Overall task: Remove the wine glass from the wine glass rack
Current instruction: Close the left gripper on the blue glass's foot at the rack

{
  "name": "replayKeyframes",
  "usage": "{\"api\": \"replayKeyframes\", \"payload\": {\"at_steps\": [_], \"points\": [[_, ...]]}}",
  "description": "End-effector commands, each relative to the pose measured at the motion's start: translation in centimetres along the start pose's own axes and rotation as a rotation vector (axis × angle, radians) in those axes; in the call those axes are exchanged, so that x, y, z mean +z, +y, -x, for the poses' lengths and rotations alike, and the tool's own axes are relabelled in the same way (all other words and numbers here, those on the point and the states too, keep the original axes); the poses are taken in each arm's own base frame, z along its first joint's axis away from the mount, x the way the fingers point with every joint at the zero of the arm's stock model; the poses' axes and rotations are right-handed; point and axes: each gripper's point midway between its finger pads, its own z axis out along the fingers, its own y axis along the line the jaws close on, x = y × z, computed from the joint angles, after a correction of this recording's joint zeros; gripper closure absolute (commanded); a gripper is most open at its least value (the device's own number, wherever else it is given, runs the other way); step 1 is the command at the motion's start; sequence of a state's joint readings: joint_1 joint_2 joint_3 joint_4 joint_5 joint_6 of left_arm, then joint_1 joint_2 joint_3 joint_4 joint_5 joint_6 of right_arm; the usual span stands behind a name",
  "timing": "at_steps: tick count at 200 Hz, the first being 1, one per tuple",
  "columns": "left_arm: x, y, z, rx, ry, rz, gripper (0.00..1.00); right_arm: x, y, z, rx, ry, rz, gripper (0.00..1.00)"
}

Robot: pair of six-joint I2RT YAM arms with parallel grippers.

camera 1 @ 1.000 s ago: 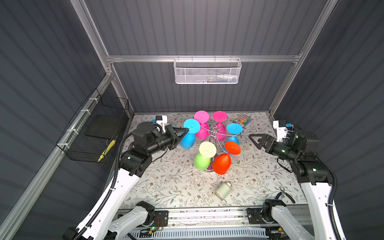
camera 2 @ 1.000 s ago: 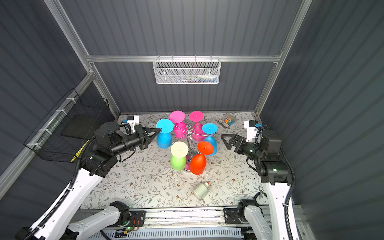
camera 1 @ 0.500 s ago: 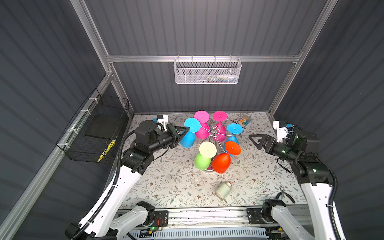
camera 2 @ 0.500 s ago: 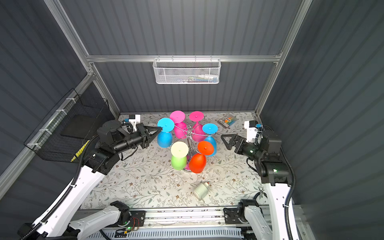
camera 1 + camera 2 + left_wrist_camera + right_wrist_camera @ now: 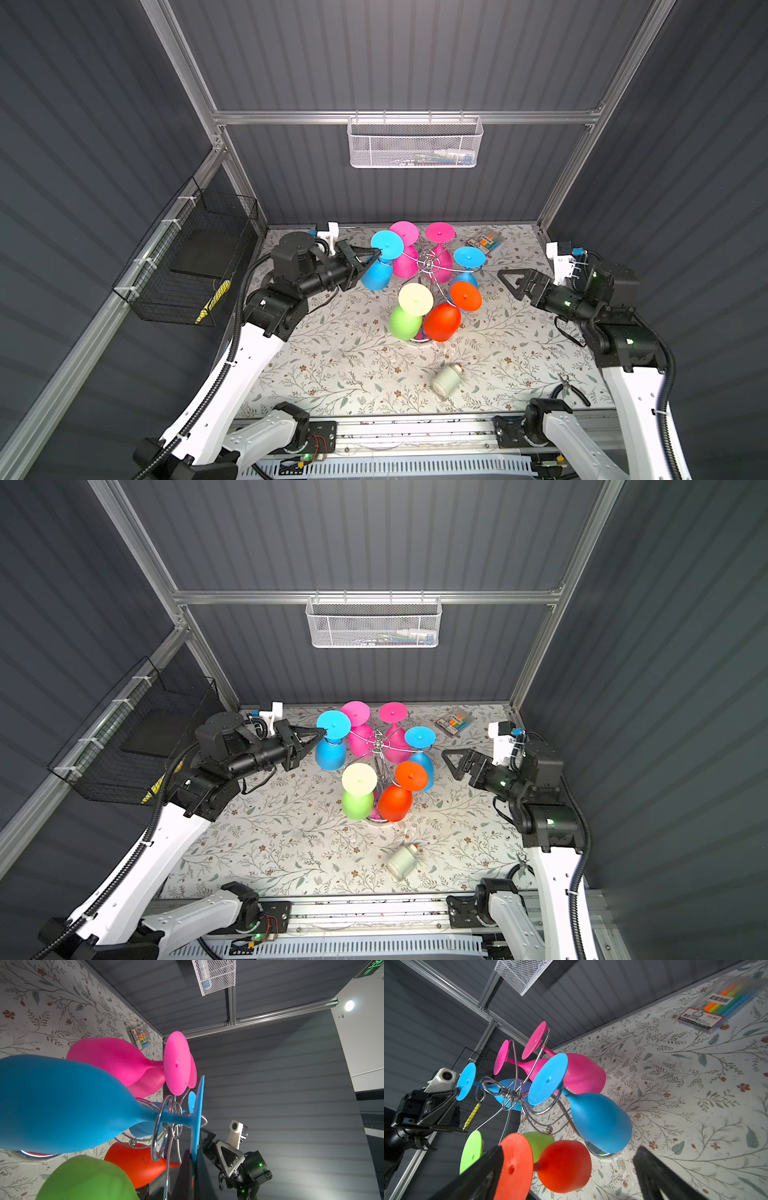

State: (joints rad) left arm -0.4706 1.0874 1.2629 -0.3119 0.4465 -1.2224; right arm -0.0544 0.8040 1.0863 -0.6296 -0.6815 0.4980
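1. My left arm reaches forward, and my left gripper [image 5: 375, 252] is pinched tight on the foot rim of the blue wine glass [image 5: 376, 275].
2. My right gripper [image 5: 508, 279] points inward, jaws spread wide.

In both top views the green glass [image 5: 404, 322] and red glass [image 5: 442, 321] hide most of the round base of the wine glass rack [image 5: 428, 262]. What lies in the white mesh basket [image 5: 413, 143] is too small to tell. The marker pack [image 5: 704, 1014] blurs at its far end in the right wrist view. The bowl of the blue glass [image 5: 62, 1103] runs off the left wrist view.
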Motion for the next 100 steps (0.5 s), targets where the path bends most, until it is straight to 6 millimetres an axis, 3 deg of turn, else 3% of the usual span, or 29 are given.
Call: {"api": "replayKeyframes", "payload": {"at_steps": [1,100], "points": [[-0.1,-0.8,-0.9,0.019,0.060,-0.011,1.00,-0.1,0.1,-0.2,0.005,0.005,0.006,0.01],[0.7,-0.6,-2.2,0.022,0.170,0.023,1.00,0.1,-0.1,-0.3,0.024,0.006,0.006,0.01]]}}
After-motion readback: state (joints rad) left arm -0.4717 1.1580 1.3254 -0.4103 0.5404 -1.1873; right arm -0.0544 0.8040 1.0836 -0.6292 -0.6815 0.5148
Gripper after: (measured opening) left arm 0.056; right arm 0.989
